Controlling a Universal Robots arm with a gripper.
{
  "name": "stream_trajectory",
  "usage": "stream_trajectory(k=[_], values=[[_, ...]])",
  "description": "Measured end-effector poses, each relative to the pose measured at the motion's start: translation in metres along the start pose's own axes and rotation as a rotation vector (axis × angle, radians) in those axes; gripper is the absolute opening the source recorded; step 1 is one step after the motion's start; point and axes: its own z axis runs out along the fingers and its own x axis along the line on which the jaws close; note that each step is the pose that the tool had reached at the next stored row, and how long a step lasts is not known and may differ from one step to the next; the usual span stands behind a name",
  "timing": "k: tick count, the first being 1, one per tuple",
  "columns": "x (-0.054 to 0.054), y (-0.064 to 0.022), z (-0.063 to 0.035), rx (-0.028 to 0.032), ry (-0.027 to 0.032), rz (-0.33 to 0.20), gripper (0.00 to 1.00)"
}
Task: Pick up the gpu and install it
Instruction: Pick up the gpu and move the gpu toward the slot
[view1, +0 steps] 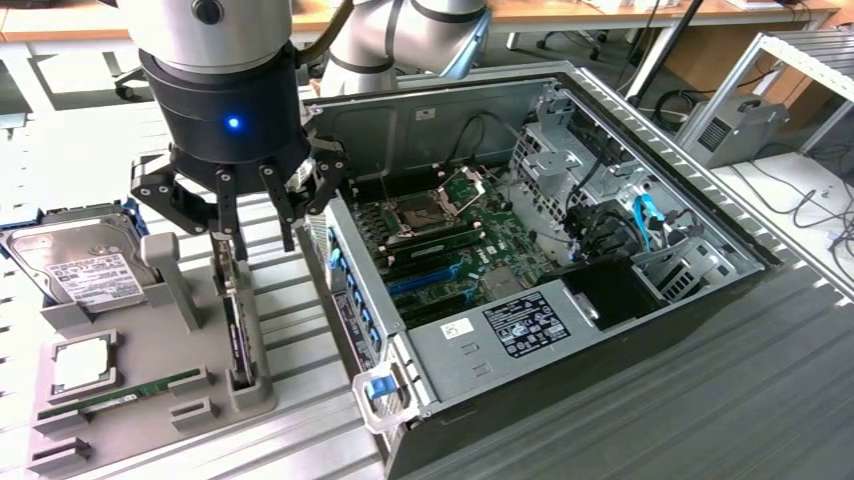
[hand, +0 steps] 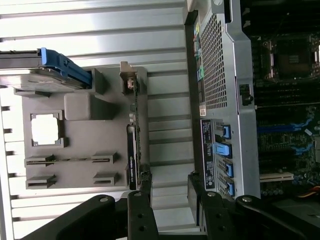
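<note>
The gpu (view1: 238, 330) stands on its edge in a slot of the grey fixture (view1: 140, 432), at the exterior view's left beside the open computer case (view1: 441, 355). My gripper (view1: 254, 232) hangs just above the card's far end, open, with nothing between its fingers. In the wrist view the gpu (hand: 133, 145) shows edge-on as a thin dark strip. There my gripper (hand: 170, 200) sits slightly to the case side of the card, so one of its fingers (hand: 142, 202) lines up with the card's edge.
The fixture also carries a hard drive (view1: 80, 268), a CPU (view1: 80, 365) and a RAM stick (view1: 123, 396). The case lies open with its motherboard (view1: 447, 240) exposed and black cables at its far side. Ribbed metal table (view1: 747, 400) surrounds both.
</note>
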Motion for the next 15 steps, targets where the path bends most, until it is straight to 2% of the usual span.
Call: stream_trajectory(k=[15], values=[[0.0001,-0.0002,0.0037,0.0,0.0,0.0,0.42]])
